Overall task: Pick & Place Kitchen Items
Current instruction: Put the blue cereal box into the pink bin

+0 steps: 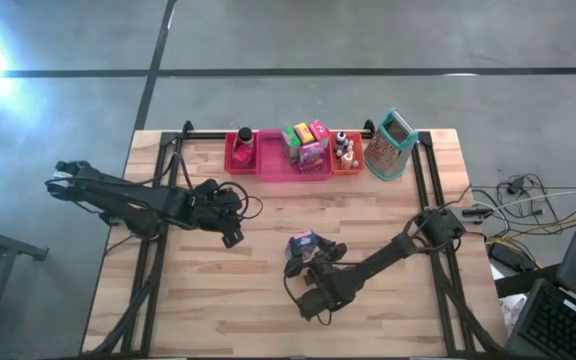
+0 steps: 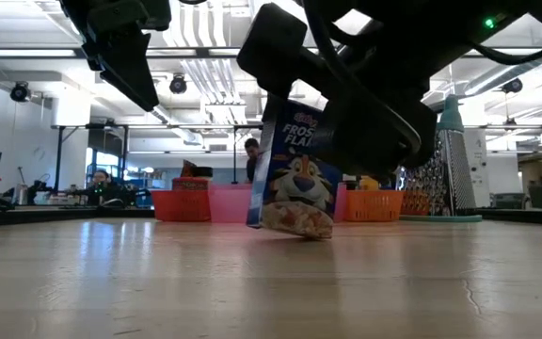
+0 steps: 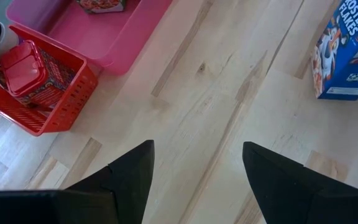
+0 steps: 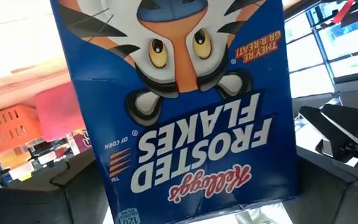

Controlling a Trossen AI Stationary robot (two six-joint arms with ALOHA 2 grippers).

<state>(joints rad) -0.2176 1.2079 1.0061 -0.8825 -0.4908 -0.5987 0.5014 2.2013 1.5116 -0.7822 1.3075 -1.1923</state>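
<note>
Frosted Flakes, a small blue cardboard cereal box (image 2: 294, 179), stands tilted on the wooden surface (image 1: 218, 300), one bottom corner down, right between the right jaws (image 1: 306, 255), which look spread with the box gripped between them. To finish cleanly, the box should settle flat before backing straight off. The left jaws (image 3: 194, 171) hover apart and empty, well aside.

two black jointed arms (image 1: 138, 200), dark wedge-shaped fingers (image 3: 129, 174).

Cereal box (image 1: 303, 243) before bins (image 1: 293, 165)
</note>
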